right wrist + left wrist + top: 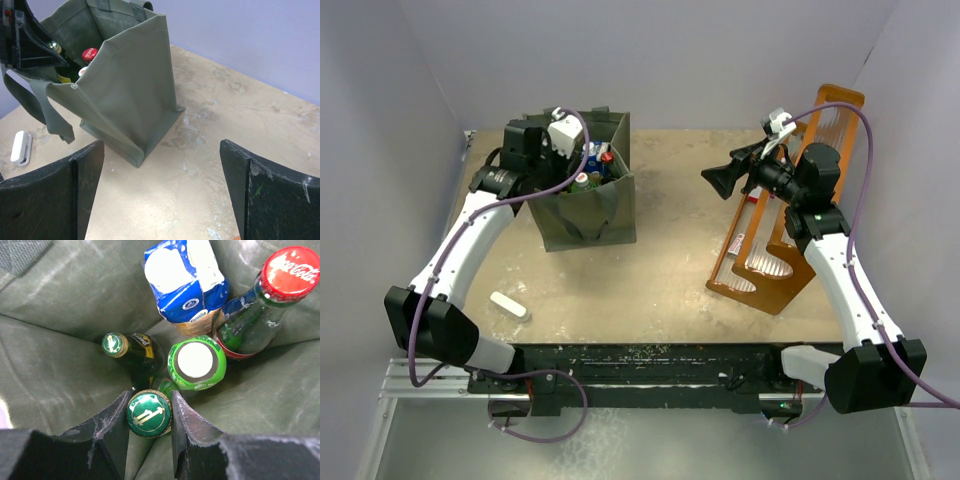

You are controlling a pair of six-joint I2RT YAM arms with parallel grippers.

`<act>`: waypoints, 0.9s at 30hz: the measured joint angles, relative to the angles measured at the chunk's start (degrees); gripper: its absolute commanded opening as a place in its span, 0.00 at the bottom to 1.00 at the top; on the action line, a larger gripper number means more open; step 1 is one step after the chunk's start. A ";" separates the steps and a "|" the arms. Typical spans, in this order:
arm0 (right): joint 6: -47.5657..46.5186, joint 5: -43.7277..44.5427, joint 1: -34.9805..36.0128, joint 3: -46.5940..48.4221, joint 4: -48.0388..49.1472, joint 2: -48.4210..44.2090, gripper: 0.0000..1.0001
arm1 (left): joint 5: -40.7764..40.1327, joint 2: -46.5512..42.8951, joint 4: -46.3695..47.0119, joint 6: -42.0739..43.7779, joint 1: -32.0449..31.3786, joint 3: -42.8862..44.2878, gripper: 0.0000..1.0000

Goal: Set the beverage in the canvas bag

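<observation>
Glass bottle (148,413), green cap, upright inside bag (605,215) among other drinks (196,362) | left jaws clamp it at cap; right jaws wide apart, empty, over table (670,280) | handling: likely heavy, rigid, slick, breakable; neck below cap best hold; bag walls soft

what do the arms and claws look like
The left arm and right arm have white links and black joints, with a purple cable looping along each. The left claw and right claw have black wedge-shaped fingers, scuffed whitish.
</observation>
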 measured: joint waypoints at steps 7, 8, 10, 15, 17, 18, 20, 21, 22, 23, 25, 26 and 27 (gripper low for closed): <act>0.02 -0.04 0.00 -0.02 0.17 0.00 0.98 | 1.70 1.42 -2.56 -0.46 1.01 0.59 0.02; 0.02 -0.04 0.00 -0.02 0.24 0.00 0.98 | 1.88 1.57 -2.95 -0.46 1.05 0.79 0.02; 0.04 -0.04 0.00 -0.02 0.35 0.00 0.98 | 2.14 2.12 -3.85 -0.46 1.09 1.51 0.02; 0.09 -0.07 0.00 -0.04 0.35 0.00 0.98 | 2.78 4.61 -6.03 -0.33 1.55 4.02 0.02; 0.20 -0.07 0.00 -0.04 0.37 0.00 0.98 | 3.08 5.95 -7.23 -0.24 1.75 5.38 0.03; 0.24 -0.07 0.00 -0.04 0.37 0.00 0.98 | 3.19 6.71 -7.98 -0.13 1.86 6.14 0.03; 0.35 -0.07 0.00 -0.04 0.37 0.00 0.98 | 3.34 7.98 -8.98 0.13 1.95 7.32 0.04; 0.37 -0.09 0.00 -0.04 0.37 0.00 0.98 | 3.39 8.59 -9.42 0.26 1.99 7.82 0.04; 0.39 -0.09 0.00 -0.04 0.37 0.00 0.98 | 3.41 9.05 -9.77 0.39 1.99 8.13 0.04; 0.39 -0.09 0.00 -0.04 0.39 0.00 0.98 | 3.39 9.40 -9.99 0.63 2.01 8.22 0.05; 0.39 -0.11 0.00 -0.11 0.42 0.00 0.98 | 3.41 9.79 -10.56 1.27 1.99 8.28 0.05; 0.42 -0.15 0.00 -0.17 0.48 0.00 0.98 | 3.39 9.92 -10.95 1.51 1.99 8.28 0.05; 0.44 -0.20 0.00 -0.28 0.57 0.00 0.98 | 3.39 10.03 -11.21 1.75 1.99 8.31 0.06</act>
